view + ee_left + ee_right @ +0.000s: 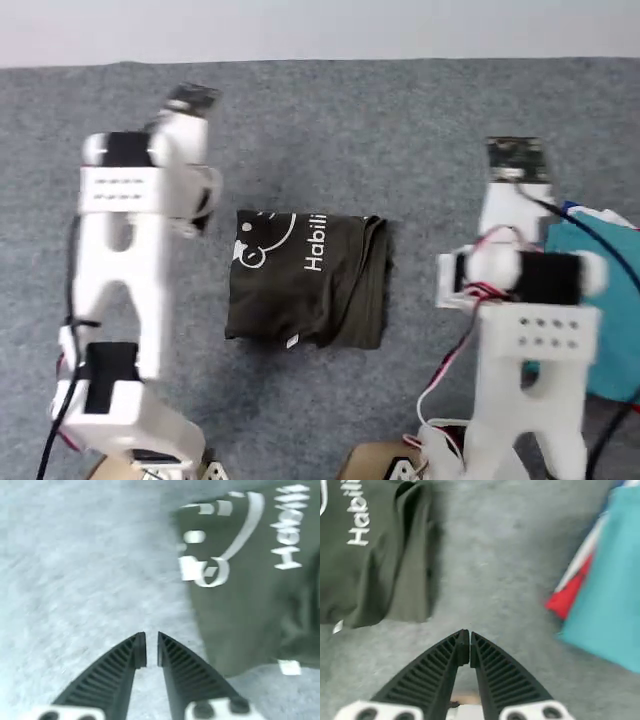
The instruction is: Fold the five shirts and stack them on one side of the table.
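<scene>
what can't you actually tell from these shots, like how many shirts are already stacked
- Stack count: in the high view the teal shirt is cut off by the frame edge and partly covered by the right arm, so the pile cannot be counted.
- Red fabric: the right wrist view shows just a sliver at the teal's edge; the rest is hidden.
- Dark shirt: its white print runs out of sight at the fold.

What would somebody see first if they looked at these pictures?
The folded dark olive shirt with white print, lying mid-table between the white left arm and white right arm. Then the bright teal cloth with red and white bits, beside the right arm.
</scene>
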